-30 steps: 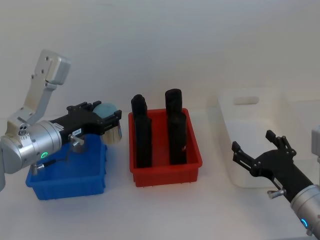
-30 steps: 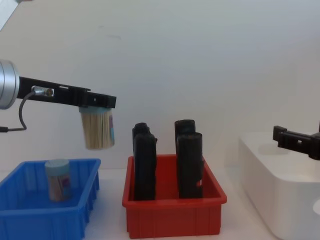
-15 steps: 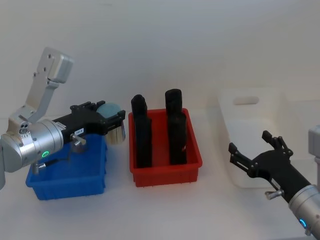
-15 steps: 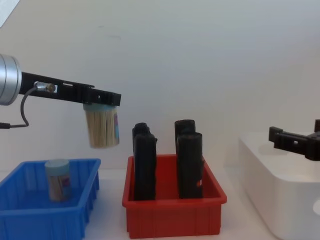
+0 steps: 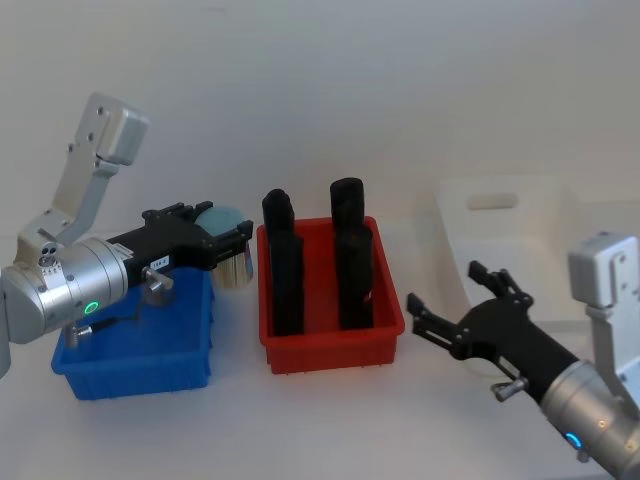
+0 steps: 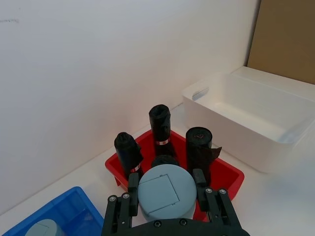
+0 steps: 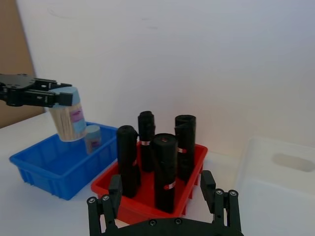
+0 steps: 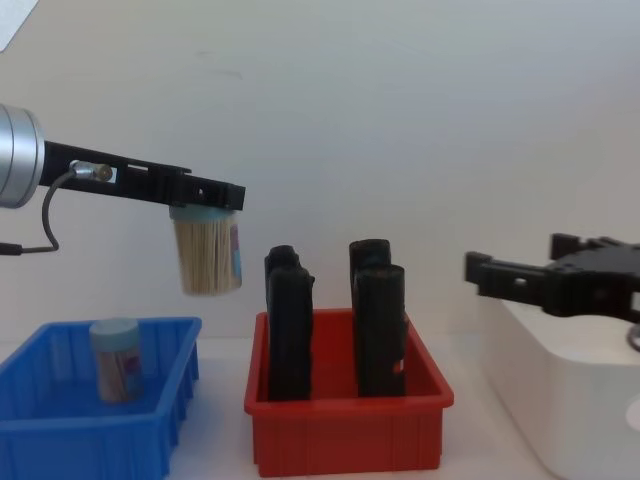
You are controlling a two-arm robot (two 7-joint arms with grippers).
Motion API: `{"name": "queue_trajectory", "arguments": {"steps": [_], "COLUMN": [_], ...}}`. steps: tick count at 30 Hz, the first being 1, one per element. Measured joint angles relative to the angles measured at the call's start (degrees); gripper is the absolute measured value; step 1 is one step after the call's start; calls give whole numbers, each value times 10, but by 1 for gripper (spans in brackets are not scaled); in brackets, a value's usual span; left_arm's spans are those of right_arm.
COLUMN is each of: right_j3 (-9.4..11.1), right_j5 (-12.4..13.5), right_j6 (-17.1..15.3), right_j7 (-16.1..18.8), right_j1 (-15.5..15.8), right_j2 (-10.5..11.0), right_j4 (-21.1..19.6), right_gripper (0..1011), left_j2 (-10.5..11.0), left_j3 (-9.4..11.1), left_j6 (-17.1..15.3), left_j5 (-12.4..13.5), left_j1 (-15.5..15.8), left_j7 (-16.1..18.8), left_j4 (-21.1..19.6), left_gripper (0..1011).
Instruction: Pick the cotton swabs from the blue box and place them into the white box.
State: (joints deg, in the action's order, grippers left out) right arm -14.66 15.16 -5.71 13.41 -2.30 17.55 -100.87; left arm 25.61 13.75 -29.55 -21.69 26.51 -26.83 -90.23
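Head view: our left gripper point(image 5: 228, 243) is clamped on one cotton swabs jar point(image 5: 220, 218), centre left, over the blue box point(image 5: 140, 345)'s right edge, and our right gripper point(image 5: 446, 292) sits lower right by the white box point(image 5: 500, 215), fingers spread. Chest view: two jars, one held and a second jar point(image 8: 117, 358) in the blue box, plus four black blocks point(image 8: 288, 335) and one red bin point(image 8: 345, 425). We judge this a holding step: the left gripper keeps its jar still while the right gripper moves leftward, toward the red bin.

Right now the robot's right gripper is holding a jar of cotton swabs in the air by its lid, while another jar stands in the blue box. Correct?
Not quite: the left gripper holds the raised jar of cotton swabs by its lid, as the chest view shows. The right gripper is open and empty. The other jar does stand in the blue box.
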Motion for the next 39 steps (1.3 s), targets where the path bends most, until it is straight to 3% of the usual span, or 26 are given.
{"name": "queue_trajectory", "arguments": {"steps": [17, 39], "right_j3": [-38, -44], "right_j5": [-44, -44], "right_j6": [-31, -29], "right_j7": [77, 63], "right_j1": [-61, -71], "right_j2": [-54, -65], "right_j4": [43, 58], "right_gripper": [1002, 1001], "left_j2": [0, 0], "left_j3": [0, 0], "left_j6": [-1, -1], "left_j5": [0, 0], "left_j1": [0, 0], "left_j7": [-1, -2], "left_j4": [-1, -1], "left_gripper": [664, 664]}}
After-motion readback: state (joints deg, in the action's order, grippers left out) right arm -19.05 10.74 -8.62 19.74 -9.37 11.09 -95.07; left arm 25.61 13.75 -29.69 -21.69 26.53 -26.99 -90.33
